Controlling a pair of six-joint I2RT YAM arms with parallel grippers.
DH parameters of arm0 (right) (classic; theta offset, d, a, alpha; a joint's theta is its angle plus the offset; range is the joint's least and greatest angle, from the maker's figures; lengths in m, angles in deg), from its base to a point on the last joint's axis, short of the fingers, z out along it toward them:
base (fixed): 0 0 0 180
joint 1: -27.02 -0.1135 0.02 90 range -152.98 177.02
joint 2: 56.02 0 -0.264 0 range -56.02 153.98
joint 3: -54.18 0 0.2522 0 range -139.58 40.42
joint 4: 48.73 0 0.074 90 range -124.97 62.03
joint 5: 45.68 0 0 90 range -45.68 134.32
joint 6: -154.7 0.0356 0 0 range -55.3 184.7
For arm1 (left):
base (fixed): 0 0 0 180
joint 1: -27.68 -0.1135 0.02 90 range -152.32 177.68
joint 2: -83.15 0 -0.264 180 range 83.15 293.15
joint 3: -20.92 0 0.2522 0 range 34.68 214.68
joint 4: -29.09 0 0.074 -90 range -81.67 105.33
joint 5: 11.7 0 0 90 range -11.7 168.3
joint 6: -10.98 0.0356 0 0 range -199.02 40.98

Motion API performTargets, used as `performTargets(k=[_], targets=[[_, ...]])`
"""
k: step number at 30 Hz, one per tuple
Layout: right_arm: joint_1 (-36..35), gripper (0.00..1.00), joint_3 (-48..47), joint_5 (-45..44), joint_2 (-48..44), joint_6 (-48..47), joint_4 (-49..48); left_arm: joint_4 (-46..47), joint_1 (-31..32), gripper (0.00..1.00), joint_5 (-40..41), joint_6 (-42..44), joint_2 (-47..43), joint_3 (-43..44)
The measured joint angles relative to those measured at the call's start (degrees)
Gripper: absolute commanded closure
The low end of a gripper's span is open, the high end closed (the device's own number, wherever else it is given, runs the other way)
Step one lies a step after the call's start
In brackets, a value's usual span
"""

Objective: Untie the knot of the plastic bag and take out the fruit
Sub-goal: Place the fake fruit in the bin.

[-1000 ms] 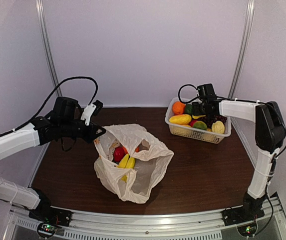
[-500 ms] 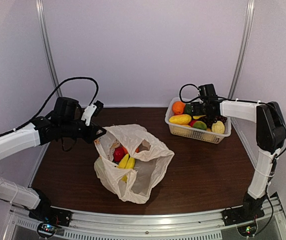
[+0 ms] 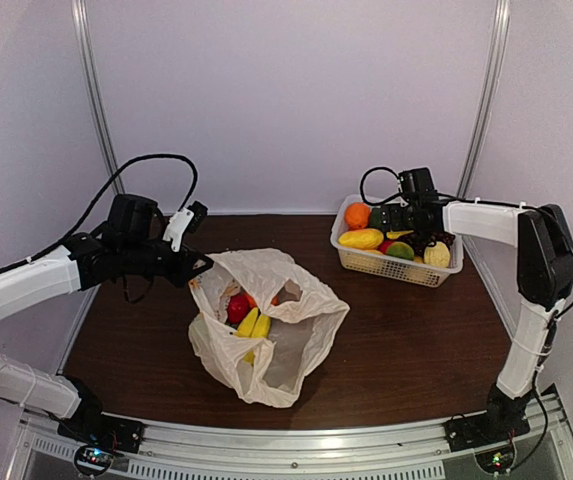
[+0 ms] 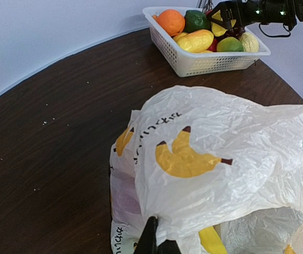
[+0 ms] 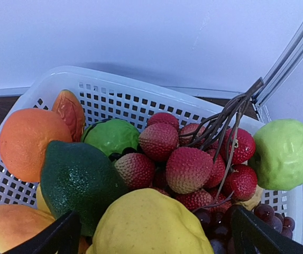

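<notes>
Pinching the plastic bag by its left rim, left gripper is clamped; right gripper hangs wide-jawed over the white basket.

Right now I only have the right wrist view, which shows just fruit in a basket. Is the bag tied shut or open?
Observer: It's open. In the top view the plastic bag has its mouth gaping upward.
Operator: Any fruit inside it?
Observer: Yes. A red fruit and the yellow banana bunch lie in the opening.
Operator: And where is the left arm?
Observer: The left end effector is at the bag's far-left rim. The left wrist view shows it pinched shut on the plastic.
</notes>
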Motion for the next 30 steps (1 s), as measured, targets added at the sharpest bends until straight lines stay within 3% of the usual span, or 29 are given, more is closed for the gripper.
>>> performTargets(k=[20, 30], targets=[[-0.07, 0.00, 2.91, 1.84, -6.97, 0.15, 0.37, -0.87, 0.00, 1.00, -0.35, 0.00, 0.02, 0.24], [-4.68, 0.04, 10.99, 16.72, -25.53, -1.92, 1.97, -1.05, 0.00, 1.00, -4.24, 0.04, 0.00, 0.24]])
